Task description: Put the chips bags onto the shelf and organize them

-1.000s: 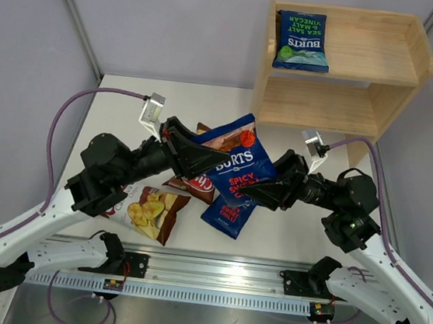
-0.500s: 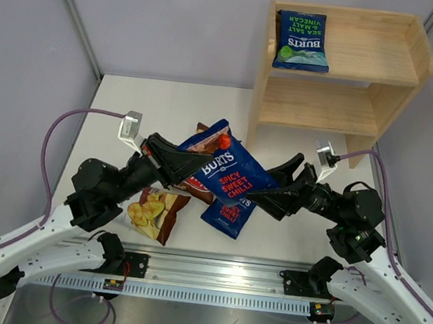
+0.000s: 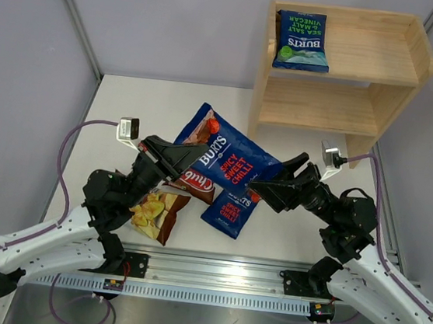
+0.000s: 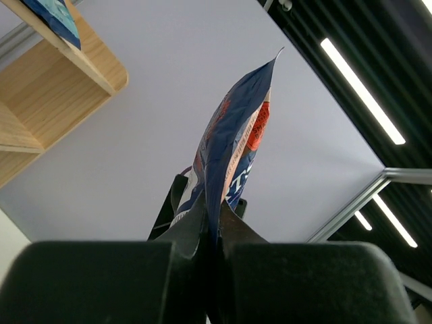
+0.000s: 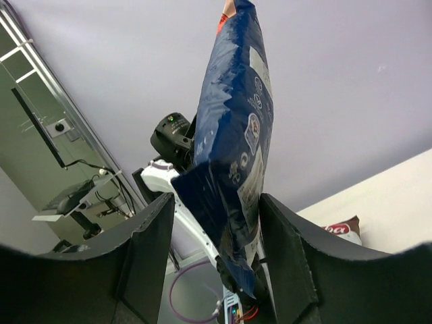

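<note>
One green-lettered bag point(image 3: 301, 40) on the shelf point(image 3: 324, 108), four to go — red-lettered bag point(image 3: 228, 159) clenched in left gripper point(image 3: 194, 156), right gripper point(image 3: 260, 189) open-jawed around it.

The left tool point(image 4: 212, 219) pinches the lower edge of a dark blue chips bag point(image 4: 233, 145), which rises edge-on from its closed fingers, while the wooden shelf point(image 4: 61, 88) carries another blue bag point(image 4: 57, 17) at its edge.

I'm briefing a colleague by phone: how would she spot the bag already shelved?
Find the light wooden two-tier shelf at the white table's far right. On its top tier lies a small, glossy dark blue bag. Only it has green lettering.
</note>
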Action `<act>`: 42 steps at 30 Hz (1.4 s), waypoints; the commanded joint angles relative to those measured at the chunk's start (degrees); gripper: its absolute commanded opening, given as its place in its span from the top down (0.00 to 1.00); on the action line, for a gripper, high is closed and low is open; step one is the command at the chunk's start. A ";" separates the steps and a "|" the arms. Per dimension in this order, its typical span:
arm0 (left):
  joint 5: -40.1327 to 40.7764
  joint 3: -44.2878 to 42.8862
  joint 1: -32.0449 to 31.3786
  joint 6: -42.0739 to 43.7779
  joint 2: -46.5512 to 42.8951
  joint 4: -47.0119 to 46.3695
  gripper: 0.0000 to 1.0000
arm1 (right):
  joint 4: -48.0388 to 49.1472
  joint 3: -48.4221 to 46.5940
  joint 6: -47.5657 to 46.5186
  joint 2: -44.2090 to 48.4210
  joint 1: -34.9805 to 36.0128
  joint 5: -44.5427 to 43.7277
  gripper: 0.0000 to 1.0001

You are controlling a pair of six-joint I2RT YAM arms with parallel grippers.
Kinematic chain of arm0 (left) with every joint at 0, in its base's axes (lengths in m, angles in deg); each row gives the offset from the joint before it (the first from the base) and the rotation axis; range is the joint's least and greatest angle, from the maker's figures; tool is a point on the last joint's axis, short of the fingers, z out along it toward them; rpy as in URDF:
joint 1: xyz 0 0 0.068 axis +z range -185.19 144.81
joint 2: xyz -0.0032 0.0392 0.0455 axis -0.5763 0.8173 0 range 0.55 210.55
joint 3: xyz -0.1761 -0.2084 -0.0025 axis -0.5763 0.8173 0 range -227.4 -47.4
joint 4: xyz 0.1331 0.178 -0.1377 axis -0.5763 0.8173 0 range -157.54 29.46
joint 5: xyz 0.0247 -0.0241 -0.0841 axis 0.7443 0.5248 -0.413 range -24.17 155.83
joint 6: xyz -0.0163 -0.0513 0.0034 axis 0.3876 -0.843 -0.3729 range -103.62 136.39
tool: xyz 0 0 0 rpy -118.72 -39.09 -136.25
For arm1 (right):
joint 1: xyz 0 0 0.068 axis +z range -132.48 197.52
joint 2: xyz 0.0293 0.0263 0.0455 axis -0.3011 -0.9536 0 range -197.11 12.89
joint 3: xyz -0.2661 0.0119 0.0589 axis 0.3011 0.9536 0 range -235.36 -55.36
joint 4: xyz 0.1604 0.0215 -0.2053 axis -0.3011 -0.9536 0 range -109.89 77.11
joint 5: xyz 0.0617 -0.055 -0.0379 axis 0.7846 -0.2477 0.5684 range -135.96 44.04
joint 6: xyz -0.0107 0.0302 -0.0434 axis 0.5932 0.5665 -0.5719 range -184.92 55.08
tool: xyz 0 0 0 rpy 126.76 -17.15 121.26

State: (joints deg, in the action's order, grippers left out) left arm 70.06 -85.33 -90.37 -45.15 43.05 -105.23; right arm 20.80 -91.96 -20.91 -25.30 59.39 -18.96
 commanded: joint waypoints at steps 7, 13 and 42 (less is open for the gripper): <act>4.30 -1.00 -1.16 -4.82 1.71 -6.43 1.00 | 9.02 -0.31 1.70 -3.46 -0.12 -1.60 0.53; 4.12 -2.14 -1.16 -4.64 2.23 -3.01 1.00 | 6.75 -1.37 0.47 -3.73 -0.03 -2.31 0.65; 25.04 -24.03 0.69 27.08 -13.14 82.07 0.01 | -56.18 -68.76 -20.04 -26.81 -6.75 -55.68 0.98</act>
State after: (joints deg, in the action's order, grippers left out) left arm 97.53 -107.69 -89.75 -20.89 30.44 -28.80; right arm -28.49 -155.08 -39.64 -45.41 57.75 -68.29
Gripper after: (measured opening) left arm 0.988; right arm 0.218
